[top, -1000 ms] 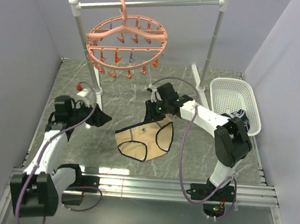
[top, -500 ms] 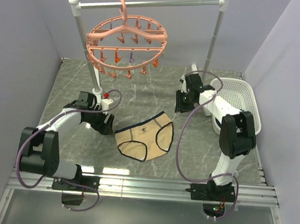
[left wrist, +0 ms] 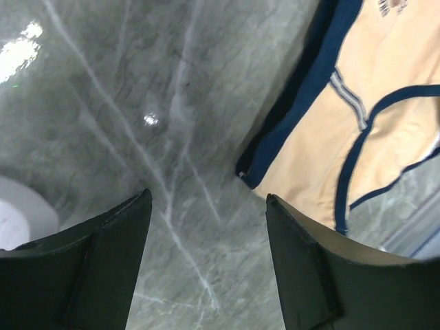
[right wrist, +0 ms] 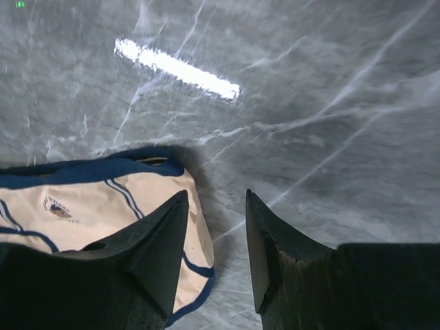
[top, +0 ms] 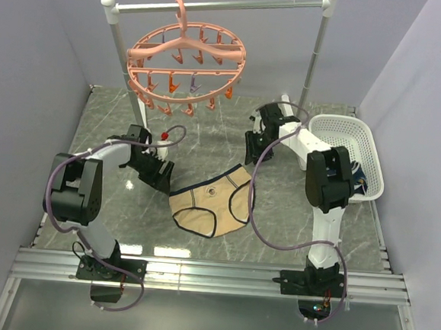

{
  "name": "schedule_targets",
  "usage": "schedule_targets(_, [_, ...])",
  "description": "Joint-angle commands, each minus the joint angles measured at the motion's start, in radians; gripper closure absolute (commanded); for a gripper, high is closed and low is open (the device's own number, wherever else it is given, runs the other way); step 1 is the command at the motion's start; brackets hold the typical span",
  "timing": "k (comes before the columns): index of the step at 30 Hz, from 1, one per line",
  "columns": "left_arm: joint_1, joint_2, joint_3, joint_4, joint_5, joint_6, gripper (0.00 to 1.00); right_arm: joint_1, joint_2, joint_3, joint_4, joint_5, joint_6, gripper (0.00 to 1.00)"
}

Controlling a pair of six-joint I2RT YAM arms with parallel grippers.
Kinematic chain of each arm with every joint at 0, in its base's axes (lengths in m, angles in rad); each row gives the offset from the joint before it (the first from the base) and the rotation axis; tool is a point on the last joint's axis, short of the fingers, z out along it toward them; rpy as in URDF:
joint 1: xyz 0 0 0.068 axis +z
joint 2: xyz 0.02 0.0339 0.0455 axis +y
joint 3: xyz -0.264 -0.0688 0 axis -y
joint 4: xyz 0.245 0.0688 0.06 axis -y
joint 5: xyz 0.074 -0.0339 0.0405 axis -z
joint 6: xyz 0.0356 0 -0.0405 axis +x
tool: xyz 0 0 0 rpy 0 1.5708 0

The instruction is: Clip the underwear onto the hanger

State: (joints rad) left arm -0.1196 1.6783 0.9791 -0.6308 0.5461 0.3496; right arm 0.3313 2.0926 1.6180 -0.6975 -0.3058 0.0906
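The beige underwear (top: pixel 211 203) with navy trim lies flat on the marble table, near the middle. The salmon-pink round hanger (top: pixel 187 61) with its many clips hangs from the rack bar, above and behind it. My left gripper (top: pixel 160 179) is open and empty, low over the table just left of the underwear's left edge. In the left wrist view the underwear (left wrist: pixel 385 96) lies at the upper right of the open gripper (left wrist: pixel 208 196). My right gripper (top: pixel 251 149) is open and empty, behind the underwear's right side. In the right wrist view the underwear (right wrist: pixel 89 196) lies left of the open gripper (right wrist: pixel 216 194).
The silver-and-white rack (top: pixel 314 61) stands at the back, one of its white feet (left wrist: pixel 17 210) close to my left gripper. A white basket (top: pixel 343 136) with a dark garment (top: pixel 360 181) in it sits at the right.
My right gripper has left the underwear's waistband, pulled back and to the right, then come slightly left. My left gripper has come down by the underwear's left edge. The underwear lies still.
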Motion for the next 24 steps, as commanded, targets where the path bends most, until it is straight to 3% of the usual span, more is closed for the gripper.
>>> schedule_targets(1, [-0.009, 0.03, 0.058, -0.075, 0.086, -0.005, 0.28, 0.009, 0.009, 0.043, -0.037, -0.097, -0.023, 0.53])
schedule_targets(8, [-0.04, 0.112, 0.099, -0.127, 0.092, 0.009, 0.28, 0.035, 0.037, 0.036, -0.03, -0.142, -0.022, 0.53])
schedule_targets(14, [-0.077, 0.149, 0.109, -0.129, 0.061, -0.006, 0.37, 0.037, 0.073, 0.048, -0.02, -0.133, -0.017, 0.55])
schedule_targets(21, [-0.103, 0.185, 0.113, -0.133, 0.0, -0.023, 0.6, 0.034, 0.055, 0.0, 0.013, -0.142, -0.015, 0.61])
schedule_targets(24, [-0.11, 0.164, 0.099, -0.116, -0.012, -0.027, 0.74, 0.032, 0.027, -0.032, 0.016, -0.145, -0.017, 0.73])
